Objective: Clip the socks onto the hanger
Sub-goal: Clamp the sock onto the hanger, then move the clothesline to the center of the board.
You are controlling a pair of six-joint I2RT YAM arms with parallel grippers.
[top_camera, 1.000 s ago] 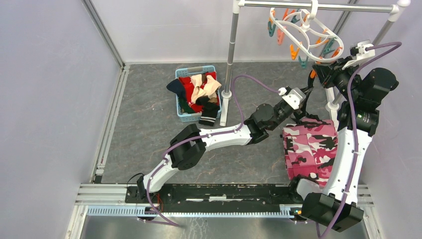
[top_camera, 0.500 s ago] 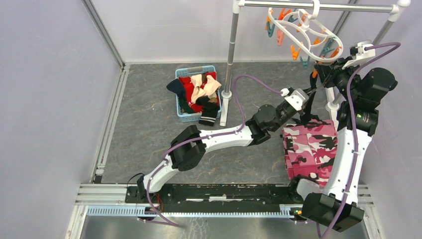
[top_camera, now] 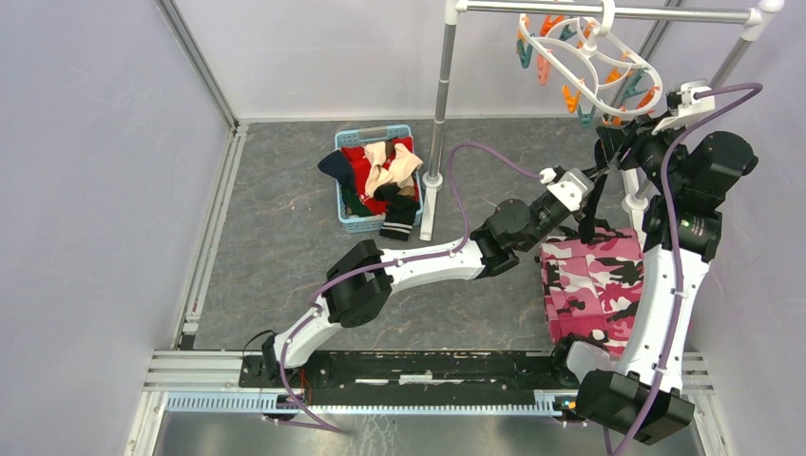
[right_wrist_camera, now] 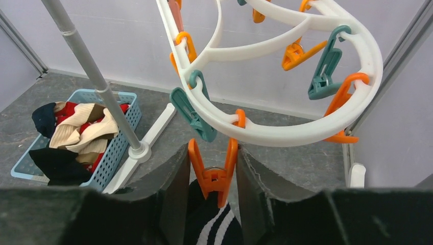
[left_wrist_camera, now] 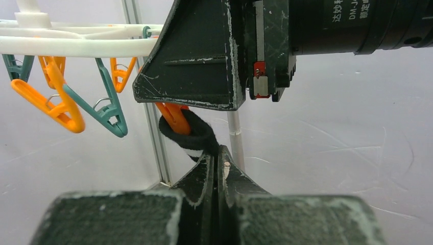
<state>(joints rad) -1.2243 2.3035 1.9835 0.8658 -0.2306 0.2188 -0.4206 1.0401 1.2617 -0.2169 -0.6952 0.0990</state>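
The left gripper [left_wrist_camera: 217, 153] is clamped tight on one black sock [left_wrist_camera: 196, 138]. The right gripper [right_wrist_camera: 213, 150] has its two fingers parted either side of one orange clothespin [right_wrist_camera: 212, 176], which bites that sock's upper end. This pin dangles from the single white hanger [right_wrist_camera: 286, 135] on the rack [top_camera: 442, 114]. More orange and teal pins hang there, too overlapped to count. One blue basket [top_camera: 373, 133] holds the remaining socks [top_camera: 380, 171].

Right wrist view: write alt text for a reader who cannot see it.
The right gripper brackets an orange clothespin hanging from the white ring hanger, with a dark striped sock at the pin's lower end. At left, a blue basket of socks sits beside a metal pole.
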